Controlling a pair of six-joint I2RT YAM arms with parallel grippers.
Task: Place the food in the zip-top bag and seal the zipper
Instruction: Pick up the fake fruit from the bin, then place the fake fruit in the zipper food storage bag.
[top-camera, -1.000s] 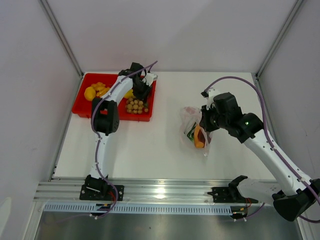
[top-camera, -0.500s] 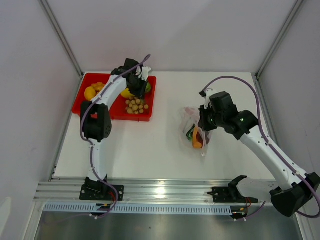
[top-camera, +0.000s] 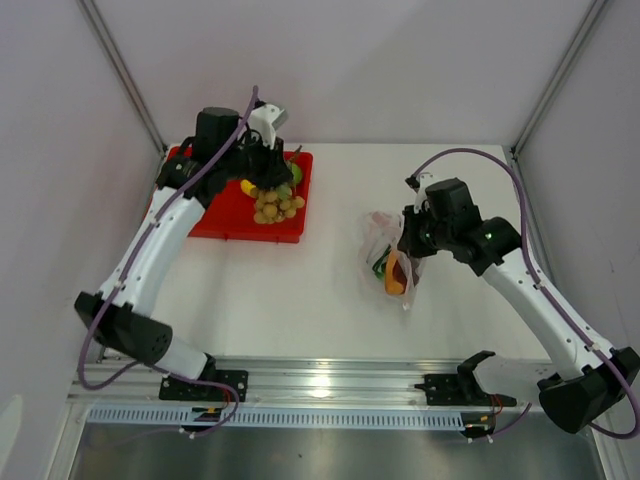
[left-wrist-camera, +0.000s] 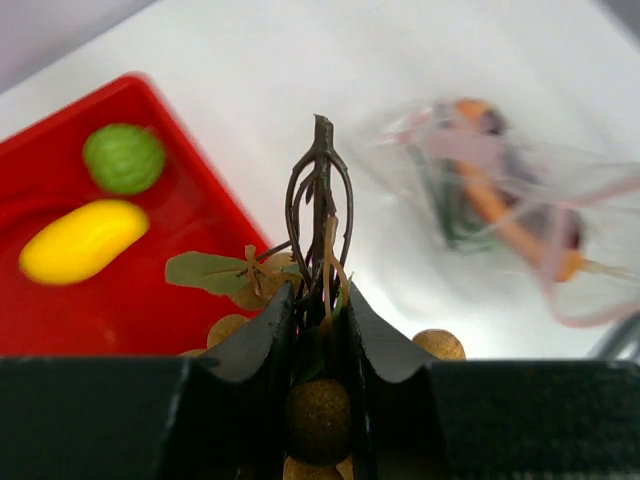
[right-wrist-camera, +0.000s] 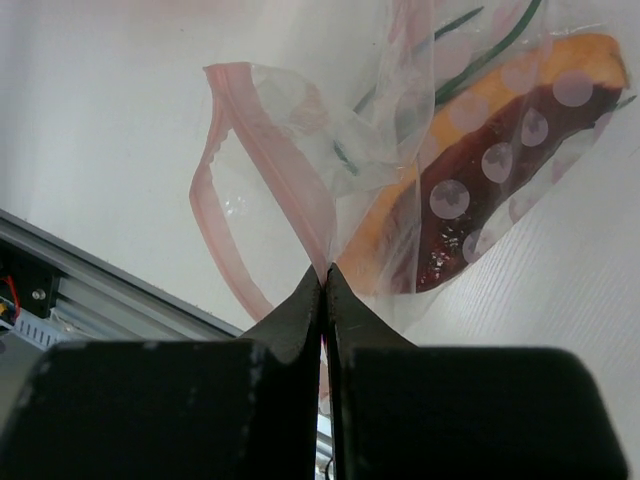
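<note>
Red tray (top-camera: 222, 226), pink zipper (right-wrist-camera: 266, 145), green lime (left-wrist-camera: 124, 157)

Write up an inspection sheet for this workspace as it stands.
Surface: white table, red tray at its far left.
Job's things: nut cluster hangs by its stem over the tray; lime and mango lie in it; zip-top bag holds an orange piece, zipper open.
Clutter: nothing seen.
Grippers: left gripper shut on the cluster's stem; right gripper pinching the zipper.
Cables: purple cables loop along both arms.
Surroundings: white walls, metal rail at the near edge.
</note>
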